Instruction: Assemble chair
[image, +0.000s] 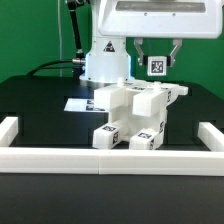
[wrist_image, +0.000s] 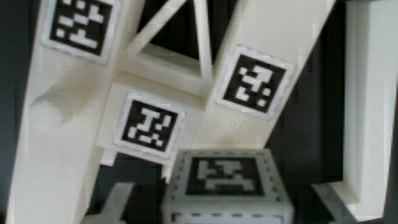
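Your arm hangs at the table's rear on ext. view's right, gripper (image: 158, 58) pointing down. Fingers (image: 140, 50) are closed on a tagged block (image: 157, 67); the pads grip its sides. Chair assy (image: 135, 105) sits mid-table just below. Marker board (image: 78, 103) lies beside it on ext. view's left; border wall (image: 110, 161) runs across the front. Labels: b/w square tags on chair parts.

A small white block (wrist_image: 221, 178) bearing a tag is gripped between the dark fingers (wrist_image: 366, 204) of the claw (wrist_image: 222, 205), with slanted white chair pieces (wrist_image: 71, 110) beyond it carrying three square tags (wrist_image: 254, 80).
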